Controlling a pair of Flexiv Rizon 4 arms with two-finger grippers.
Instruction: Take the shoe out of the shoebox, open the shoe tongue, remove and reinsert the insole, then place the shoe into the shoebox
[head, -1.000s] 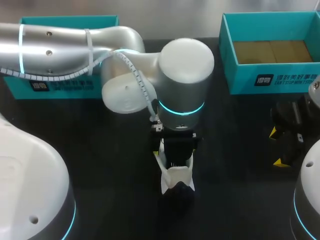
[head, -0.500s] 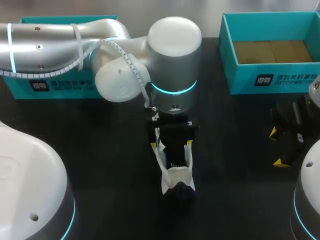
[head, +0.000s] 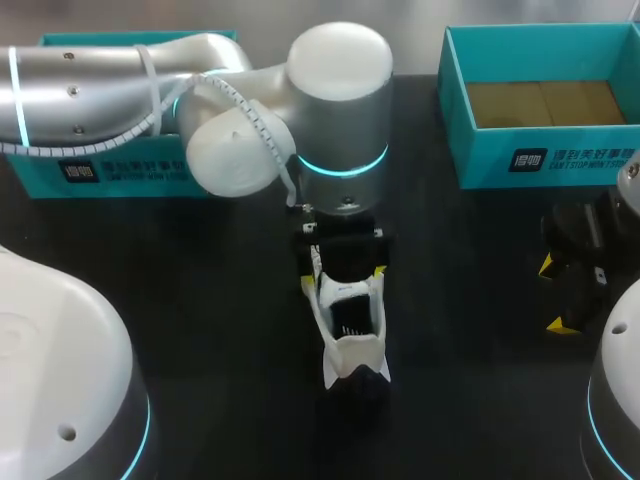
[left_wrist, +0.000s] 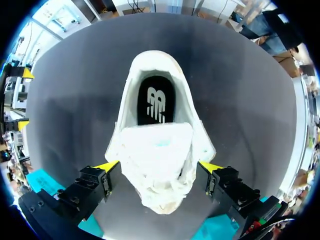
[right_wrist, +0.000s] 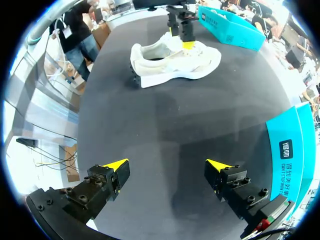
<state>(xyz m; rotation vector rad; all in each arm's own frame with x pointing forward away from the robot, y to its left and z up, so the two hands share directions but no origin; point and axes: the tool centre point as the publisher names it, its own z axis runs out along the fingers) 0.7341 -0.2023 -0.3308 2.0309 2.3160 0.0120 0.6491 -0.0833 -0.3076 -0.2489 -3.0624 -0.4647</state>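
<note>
Left tool (left_wrist: 159, 167) hung over the middle of the worktop (head: 200, 330) on an arm coming in from the left. Its fingers were spread wide, one on each side of the shoe's front part. The yellow tips sat just beside the shoe's sides, with a dark gap showing at one tip, so nothing was gripped.

Worktop dark and matte.

Two teal boxes stood along the far edge. The shoebox (head: 545, 150) at far right lay open, with brown card showing on its floor. A second teal box (head: 120, 175) at far left was partly hidden behind the left arm.

Right tool (right_wrist: 166, 165) was at the right edge, well above bare worktop and well apart from the shoe. Its fingers were wide apart and held nothing.

Shoe (head: 350, 335) was white and stood upright on its sole in the middle of the worktop, outside both boxes. Its toe pointed far, under the left tool, and its heel pointed near.

Tongue (left_wrist: 157, 142) was white and lay across the front of the opening, between the left tool's fingers.

Insole (left_wrist: 156, 102) was dark and showed inside the shoe's opening toward the heel.
</note>
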